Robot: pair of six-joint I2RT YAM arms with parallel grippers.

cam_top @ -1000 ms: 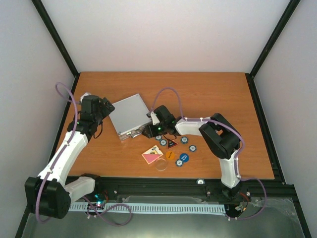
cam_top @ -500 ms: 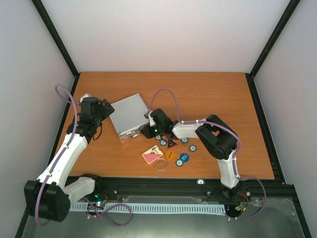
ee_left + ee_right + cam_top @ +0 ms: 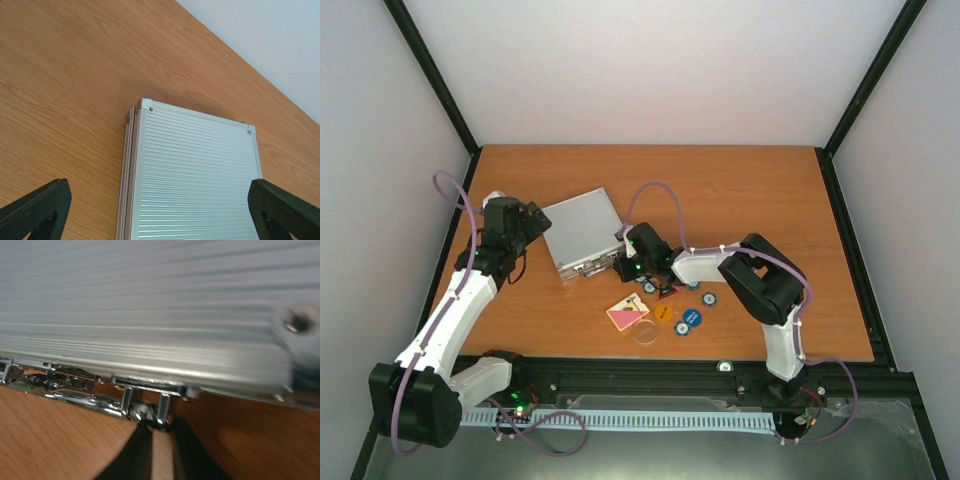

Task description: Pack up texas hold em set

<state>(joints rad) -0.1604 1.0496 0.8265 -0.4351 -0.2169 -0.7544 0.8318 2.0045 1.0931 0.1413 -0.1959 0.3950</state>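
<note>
The silver aluminium case (image 3: 582,232) lies closed and flat on the table. My left gripper (image 3: 534,222) is open wide at the case's left side, and in the left wrist view its black fingers (image 3: 37,207) straddle the ribbed lid (image 3: 195,175). My right gripper (image 3: 620,264) is at the case's front edge, its fingertips pinched nearly together on a chrome latch (image 3: 145,410) below the lid (image 3: 150,305). Loose on the table near the front lie the pink card deck (image 3: 626,316), red-black triangle (image 3: 666,291), orange disc (image 3: 663,312), blue disc (image 3: 688,320), clear disc (image 3: 645,333) and blue-white chips (image 3: 708,297).
The wooden table (image 3: 770,200) is walled in by white panels and a black frame. A purple cable (image 3: 655,186) loops over the right arm. The black rail (image 3: 720,368) runs along the near edge.
My right gripper's jaws have closed and it has edged right against the case's front latch. The left arm has barely moved.
</note>
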